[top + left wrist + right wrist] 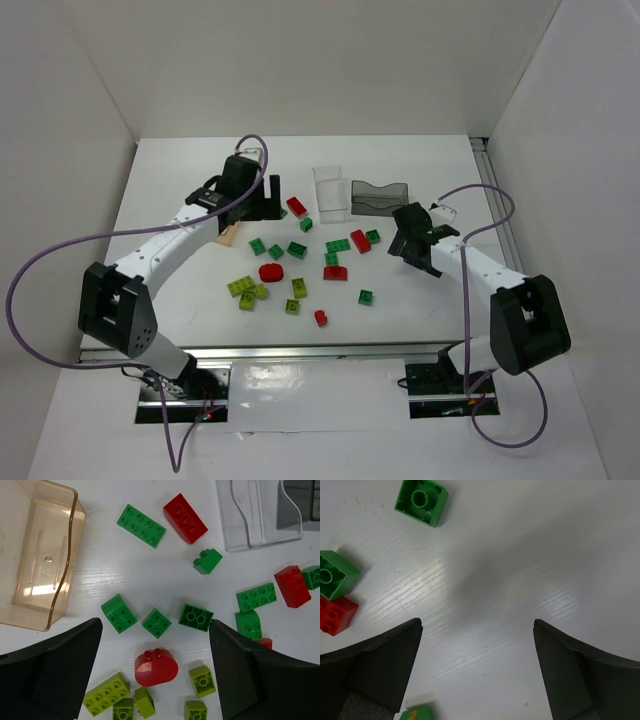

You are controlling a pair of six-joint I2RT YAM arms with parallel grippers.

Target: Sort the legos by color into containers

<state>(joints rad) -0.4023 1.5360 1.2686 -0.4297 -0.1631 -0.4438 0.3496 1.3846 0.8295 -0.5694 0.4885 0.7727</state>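
Green, red and lime legos lie scattered mid-table, among them a red rounded brick (271,271) and lime bricks (241,286). The tan container (232,233) sits under my left arm; the clear container (330,190) and the smoky grey container (380,197) stand at the back. My left gripper (262,205) is open and empty above the table. In the left wrist view the left gripper (155,626) hangs over the red rounded brick (156,667) and a green square brick (156,623), with the tan container (40,555) at upper left. My right gripper (415,245) (477,625) is open over bare table.
The right wrist view shows two green bricks (421,500) (335,575) and a red brick (335,615) at the left. A green tag with a number (417,714) lies by the left finger. White walls enclose the table; a rail (495,200) runs along its right edge.
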